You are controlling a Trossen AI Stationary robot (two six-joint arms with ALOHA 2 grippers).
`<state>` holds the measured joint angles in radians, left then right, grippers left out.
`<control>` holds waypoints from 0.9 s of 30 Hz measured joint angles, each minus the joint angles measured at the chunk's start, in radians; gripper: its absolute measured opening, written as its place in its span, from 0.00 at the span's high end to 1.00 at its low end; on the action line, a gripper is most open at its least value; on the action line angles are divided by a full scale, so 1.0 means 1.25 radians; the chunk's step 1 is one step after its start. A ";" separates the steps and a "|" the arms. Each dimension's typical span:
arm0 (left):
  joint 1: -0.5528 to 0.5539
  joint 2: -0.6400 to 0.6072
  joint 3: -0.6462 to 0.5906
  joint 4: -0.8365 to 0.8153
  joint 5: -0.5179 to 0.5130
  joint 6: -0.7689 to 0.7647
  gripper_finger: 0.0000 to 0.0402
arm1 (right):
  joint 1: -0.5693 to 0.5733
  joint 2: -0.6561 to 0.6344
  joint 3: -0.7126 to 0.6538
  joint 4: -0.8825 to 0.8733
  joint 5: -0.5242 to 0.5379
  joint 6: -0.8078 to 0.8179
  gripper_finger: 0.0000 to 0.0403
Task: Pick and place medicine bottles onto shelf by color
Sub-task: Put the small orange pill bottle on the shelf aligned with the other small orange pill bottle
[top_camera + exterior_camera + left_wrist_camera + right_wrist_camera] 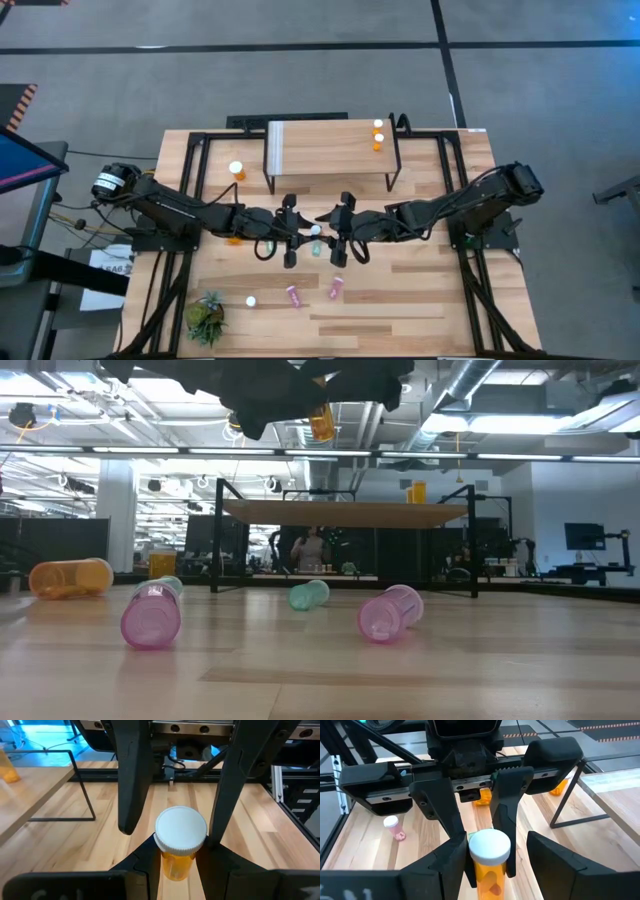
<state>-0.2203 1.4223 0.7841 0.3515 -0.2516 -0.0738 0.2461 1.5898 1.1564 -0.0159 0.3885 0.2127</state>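
Left gripper: your left gripper (180,865) is clamped on the held orange bottle (177,847), its fingers (145,862) pressed against the body just under the white cap.
Right gripper: your right gripper (497,855) faces it head-on with its fingers apart, straddling the same bottle; one finger (555,862) stands clear of the bottle's side.
Held orange bottle: it hangs upright between your two grippers, raised off the table (420,300) over its middle, cap up.
Below the grippers: a teal bottle (315,247) lies on its side on the table just beside the meeting point.
Pink bottles: you have two (293,296) (336,289) lying on the table, near each other, on the side away from the shelf.
Shelf: your shelf (320,150) stands at the far edge with two small orange bottles (377,134) upright near one end.
Beside the shelf: one more orange bottle (237,170) stands on the table on your left arm's side.
Plant: a green plant (205,318) sits at the table's corner.
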 joint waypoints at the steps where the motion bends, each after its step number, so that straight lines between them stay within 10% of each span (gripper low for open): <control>1: 0.000 0.000 0.000 0.000 -0.001 0.000 0.78 | 0.000 0.000 0.000 -0.003 0.000 0.000 0.44; 14: 0.000 0.000 0.000 0.001 -0.018 -0.007 0.78 | 0.000 0.000 0.000 -0.011 0.001 -0.003 0.70; 27: 0.000 -0.002 0.002 -0.001 -0.046 -0.014 0.59 | 0.000 -0.011 -0.001 -0.015 0.002 -0.008 0.68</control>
<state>-0.2207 1.4200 0.7872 0.3505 -0.3090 -0.0910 0.2459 1.5757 1.1547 -0.0346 0.3904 0.2030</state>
